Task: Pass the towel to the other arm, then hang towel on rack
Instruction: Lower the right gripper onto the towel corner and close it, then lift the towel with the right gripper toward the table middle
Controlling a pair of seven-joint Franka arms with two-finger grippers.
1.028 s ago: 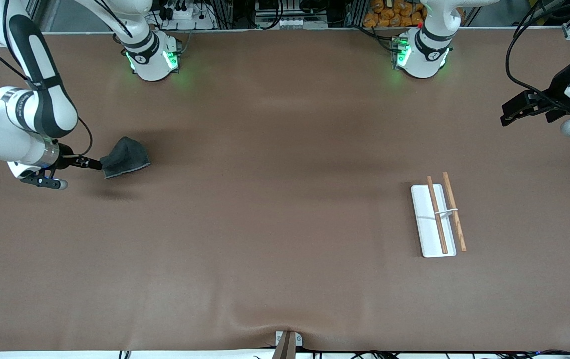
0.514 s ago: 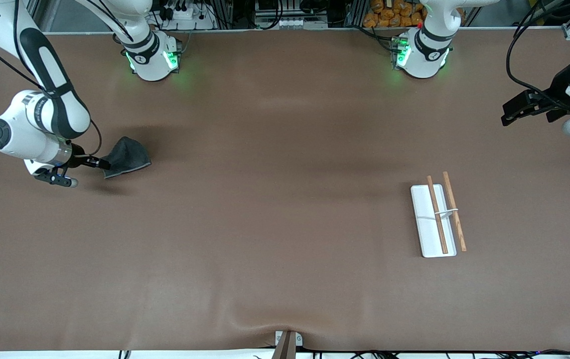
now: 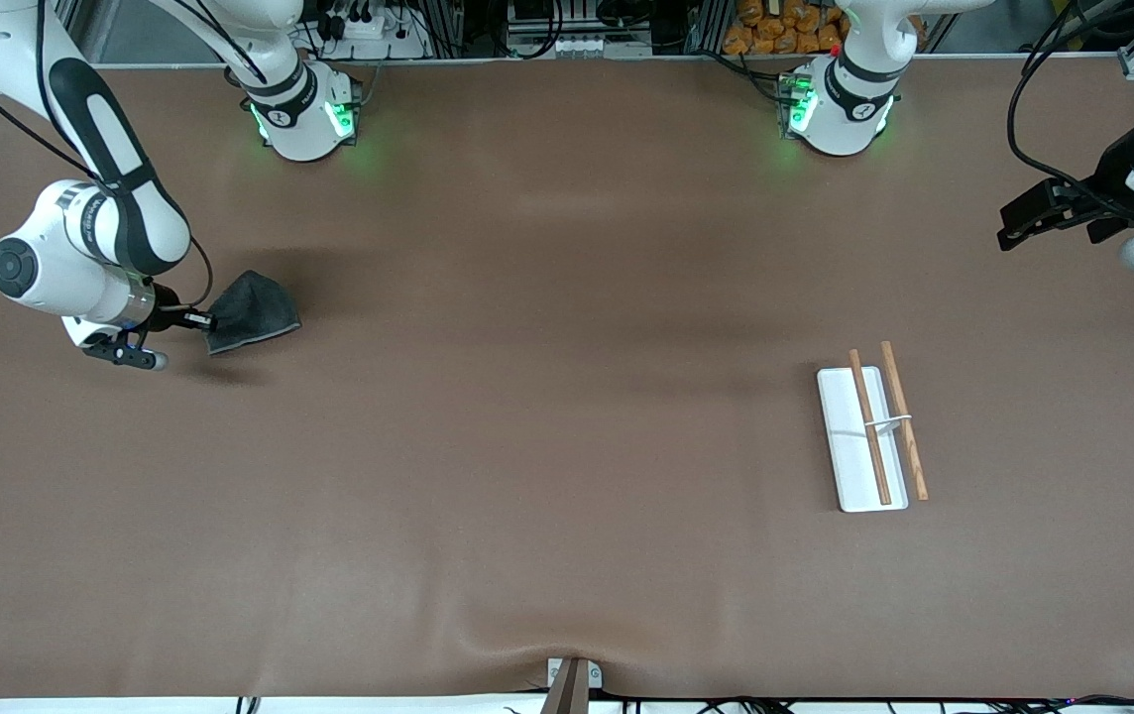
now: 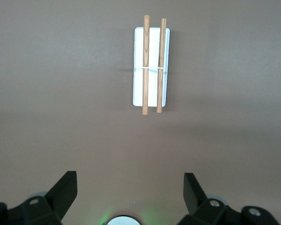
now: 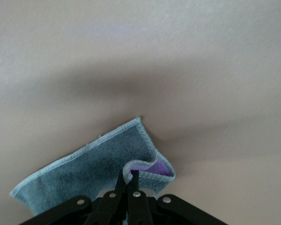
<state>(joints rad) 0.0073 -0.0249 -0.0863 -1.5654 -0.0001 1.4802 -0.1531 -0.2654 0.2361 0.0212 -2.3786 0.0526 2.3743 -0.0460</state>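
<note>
The dark grey towel (image 3: 252, 310) lies on the table toward the right arm's end. My right gripper (image 3: 207, 321) is shut on its edge. In the right wrist view the towel (image 5: 84, 168) shows a pale hem and a purple patch at the curled edge that my right gripper (image 5: 129, 176) pinches. The rack (image 3: 869, 426), a white base plate with two brown rods, lies toward the left arm's end and shows in the left wrist view (image 4: 151, 65). My left gripper (image 3: 1008, 235) is open and empty, held up at the table's left arm's end; its fingers (image 4: 65, 190) stand wide apart.
The brown table mat (image 3: 567, 446) is bare between towel and rack. The arm bases (image 3: 304, 114) stand along the table's edge farthest from the front camera. A small bracket (image 3: 572, 679) sits at the edge nearest that camera.
My right arm has shifted toward the table's middle, and come down, and the gripper has now shut on the towel's edge. The towel has barely moved. The left arm has stayed still.
</note>
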